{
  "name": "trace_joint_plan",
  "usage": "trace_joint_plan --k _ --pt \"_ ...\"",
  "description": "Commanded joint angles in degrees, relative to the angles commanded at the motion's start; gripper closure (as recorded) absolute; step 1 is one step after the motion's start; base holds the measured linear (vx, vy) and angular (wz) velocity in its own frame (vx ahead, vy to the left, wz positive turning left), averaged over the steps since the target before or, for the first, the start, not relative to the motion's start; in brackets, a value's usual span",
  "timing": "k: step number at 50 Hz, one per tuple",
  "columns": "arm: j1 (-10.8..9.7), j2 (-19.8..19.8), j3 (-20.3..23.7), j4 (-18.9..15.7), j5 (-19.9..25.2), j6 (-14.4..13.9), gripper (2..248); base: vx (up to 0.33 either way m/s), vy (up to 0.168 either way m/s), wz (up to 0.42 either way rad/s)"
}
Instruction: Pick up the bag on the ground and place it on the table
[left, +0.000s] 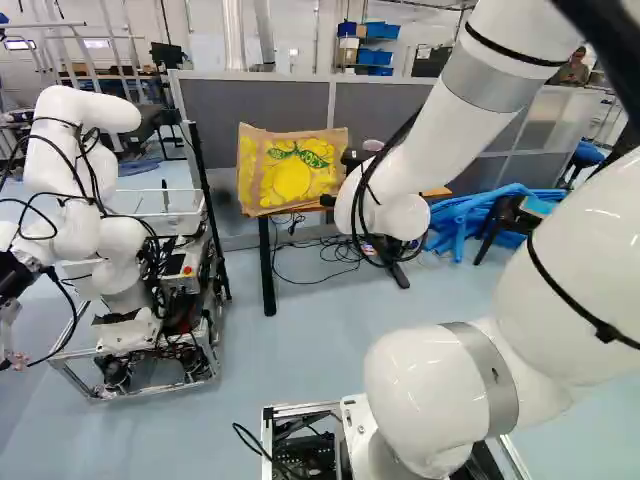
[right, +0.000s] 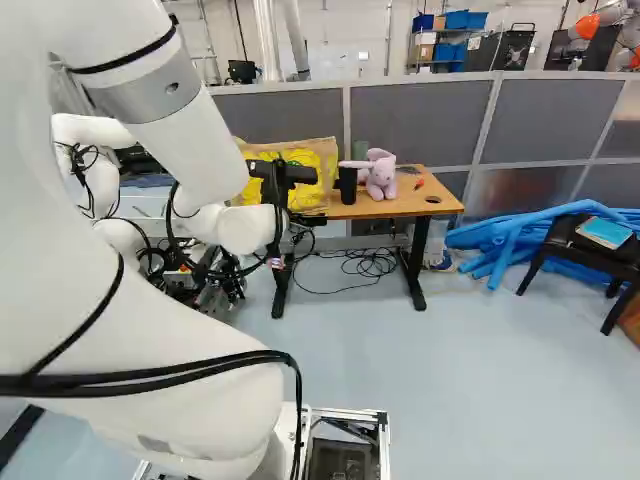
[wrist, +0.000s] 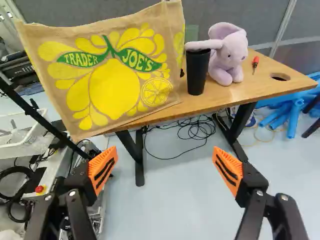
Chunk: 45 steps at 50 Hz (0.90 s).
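bag (wrist: 117, 82) upright on the table (wrist: 220, 97), ahead of the tool (right: 283, 178), apart from its spread fingers (wrist: 103, 169)

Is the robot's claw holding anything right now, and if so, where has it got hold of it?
Nothing is held: the gripper is open, and the lemon-print bag is on the wooden table.

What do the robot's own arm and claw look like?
The glossy white arm has rounded joints, grey bands, thin black straps and black cables. The black metal-and-plastic-looking, two-fingered claw has orange pads with dark stripes.
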<state>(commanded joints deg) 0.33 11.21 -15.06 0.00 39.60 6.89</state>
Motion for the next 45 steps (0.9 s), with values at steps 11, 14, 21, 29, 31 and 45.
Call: trace_joint_plan --k 11,14,21,29,31,45 --pt "-0.11 1.67 3.51 0.00 3.63 -2.40 3 0.000 0.000 0.000" --pt "-0.14 2.06 4.34 0.00 4.48 -2.97 3 0.000 0.000 0.000" --pt "-0.20 2.88 6.05 0.00 6.25 -4.14 3 0.000 0.000 0.000" --pt "-0.25 3.63 7.64 0.00 7.89 -5.23 3 0.000 0.000 0.000" --pt "-0.26 3.79 7.97 0.00 8.24 -5.45 3 0.000 0.000 0.000" --pt "-0.31 4.58 9.62 0.00 9.94 -6.58 3 0.000 0.000 0.000"
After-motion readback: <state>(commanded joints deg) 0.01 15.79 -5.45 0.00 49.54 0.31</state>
